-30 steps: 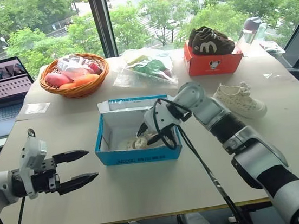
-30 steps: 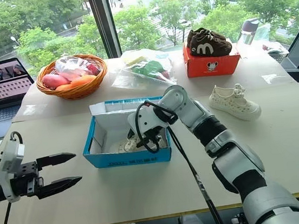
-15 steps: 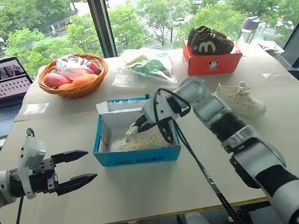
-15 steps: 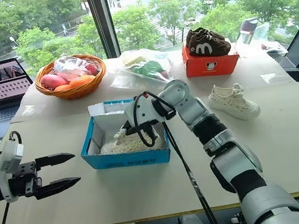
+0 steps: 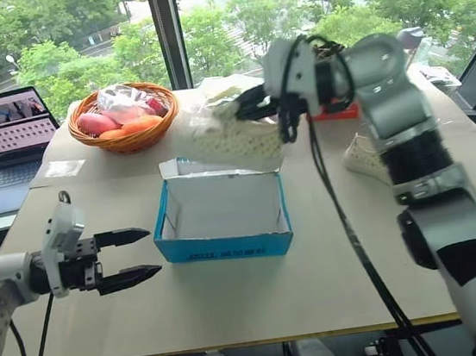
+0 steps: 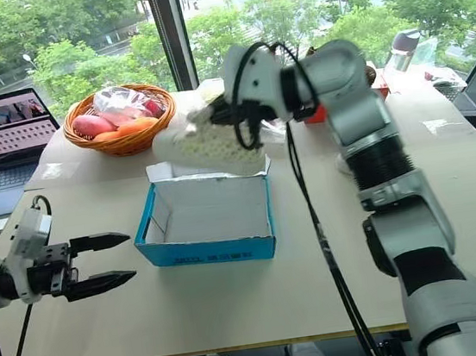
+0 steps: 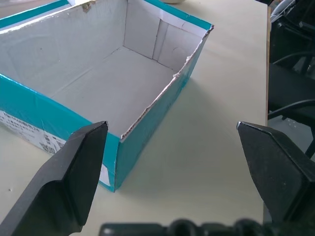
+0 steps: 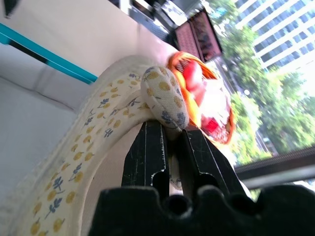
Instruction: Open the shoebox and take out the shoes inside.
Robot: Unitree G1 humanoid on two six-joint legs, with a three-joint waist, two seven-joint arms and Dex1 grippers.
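The turquoise shoebox (image 5: 222, 219) stands open at mid-table, its white inside (image 7: 98, 88) bare. My right gripper (image 5: 251, 107) is shut on the bow at the top of a cream speckled sneaker (image 5: 232, 140) and holds it in the air above the box's far edge. In the right wrist view the black fingers (image 8: 147, 152) pinch the sneaker's padded fabric (image 8: 165, 98). The other cream sneaker (image 5: 361, 156) lies on the table to the right, partly behind my right arm. My left gripper (image 5: 130, 256) hovers open just left of the box, its fingers (image 7: 74, 172) spread wide.
A wicker basket (image 5: 124, 118) of fruit and a laptop (image 5: 2, 129) stand at the far left. A red-orange box (image 6: 378, 82) and a bottle (image 6: 402, 47) show at the far right behind my right arm. A clear plastic bag (image 6: 210, 90) lies behind the lifted sneaker.
My right gripper closed on the sneaker inside the box and lifted it up and out, toward the far side. The box now stands empty. My left gripper edged slightly toward the box.
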